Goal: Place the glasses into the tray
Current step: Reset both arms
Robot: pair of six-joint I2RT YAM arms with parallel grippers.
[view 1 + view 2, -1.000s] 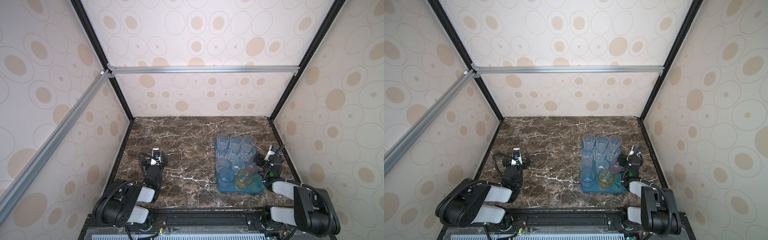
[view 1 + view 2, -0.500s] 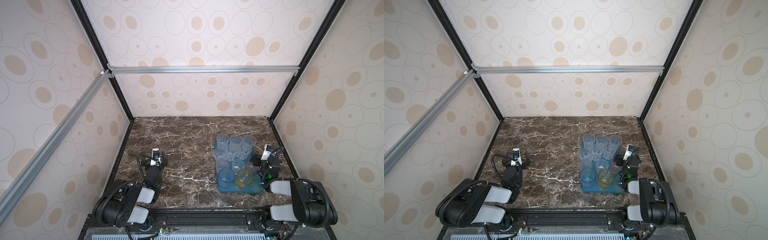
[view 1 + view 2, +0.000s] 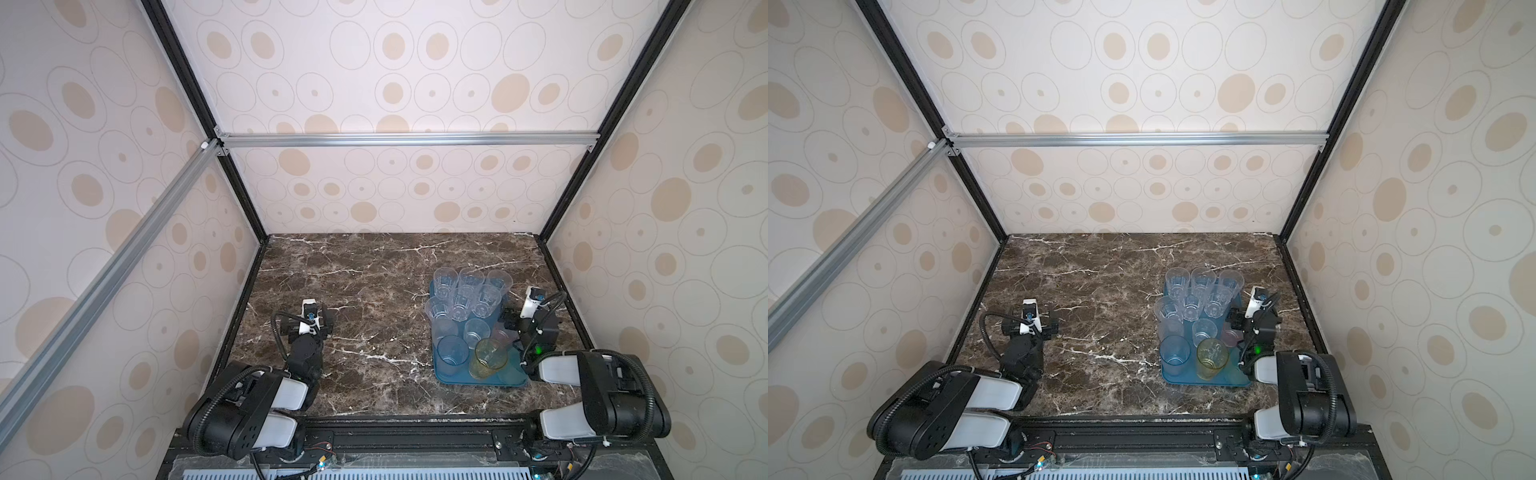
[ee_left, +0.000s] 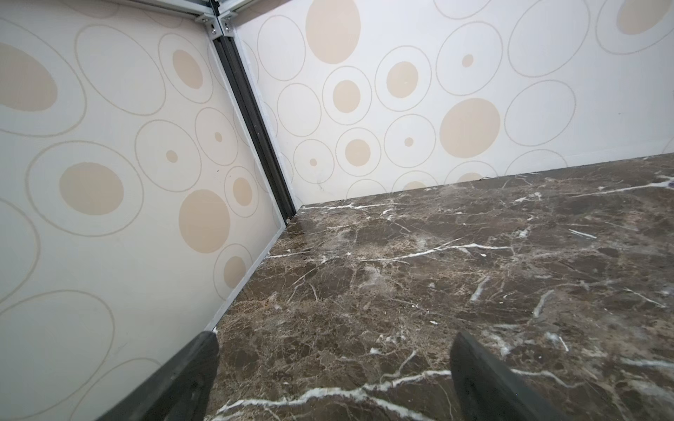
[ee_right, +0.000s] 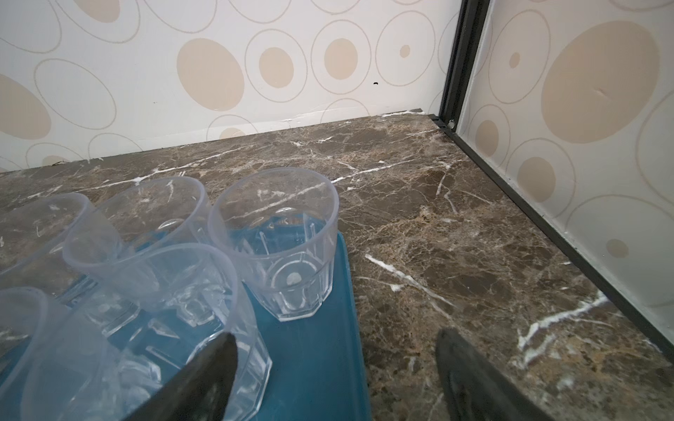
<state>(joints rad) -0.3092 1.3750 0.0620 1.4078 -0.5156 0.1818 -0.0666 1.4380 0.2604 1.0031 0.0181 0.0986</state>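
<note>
1. the left arm (image 3: 291, 392) lies folded low at the near-left corner of the desk (image 3: 374, 291), with its forearm reaching away from the front rail. the left fingers (image 4: 182, 379) are released and spread wide. they hold nothing, hang over bare marble and are aimed at the far-left corner of the enclosure.
2. the right arm (image 3: 557, 370) is folded at the near-right corner, its wrist raised just beside the tray's right edge. the right fingers (image 5: 204, 379) are also released and spread, grasping nothing. one sits over the tray next to a clear glass, the other over bare desk.
3. one dark teal tray (image 3: 455, 377) lies flat on the right half of the desk, with its long side running near to far.
4. the nearest row on the tray has one teal-blue tumbler (image 3: 452, 357) and one amber tumbler (image 3: 487, 360), side by side.
5. behind them stand one cloudy, frosted-looking tumbler (image 3: 445, 330), one small clear tumbler (image 3: 476, 332) and one pinkish tumbler (image 3: 500, 336). the pinkish one is nearest the right wrist.
6. farther back are six clear faceted tumblers (image 3: 471, 282) in two rows of three, upright and packed close together.
7. that makes eleven glasses that can be counted, all upright on the tray or at its rim. overlap among the see-through walls keeps the exact total uncertain.
8. the walls (image 3: 415, 83), patterned with beige circles, close the scene on the far side.
</note>
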